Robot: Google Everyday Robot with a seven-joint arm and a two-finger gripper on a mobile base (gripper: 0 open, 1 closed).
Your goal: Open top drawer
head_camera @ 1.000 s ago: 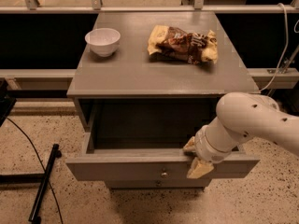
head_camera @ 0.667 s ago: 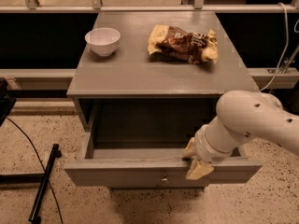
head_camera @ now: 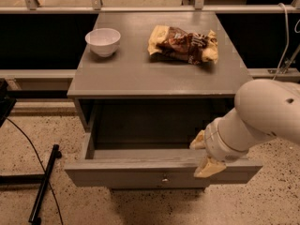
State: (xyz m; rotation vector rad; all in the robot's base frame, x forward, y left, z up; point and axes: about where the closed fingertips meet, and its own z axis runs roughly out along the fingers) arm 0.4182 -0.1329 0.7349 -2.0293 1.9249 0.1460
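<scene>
The top drawer (head_camera: 140,172) is grey-painted wood with a plain flat front and a small brass knob (head_camera: 164,179) at its centre. It stands pulled far out of the grey cabinet (head_camera: 154,74), and its inside looks dark. My gripper (head_camera: 204,156) hangs from the white arm (head_camera: 262,116) at the drawer's right front. One tan fingertip (head_camera: 207,168) hangs above the drawer's front edge, the other (head_camera: 198,141) above the drawer's inside.
A white bowl (head_camera: 103,41) and a crumpled snack bag (head_camera: 183,43) lie on the cabinet top. A black stand and cable (head_camera: 44,182) lie on the speckled floor at the left. A metal rail (head_camera: 150,8) runs behind the cabinet.
The drawer stands about where it was, and my gripper has risen from its front edge.
</scene>
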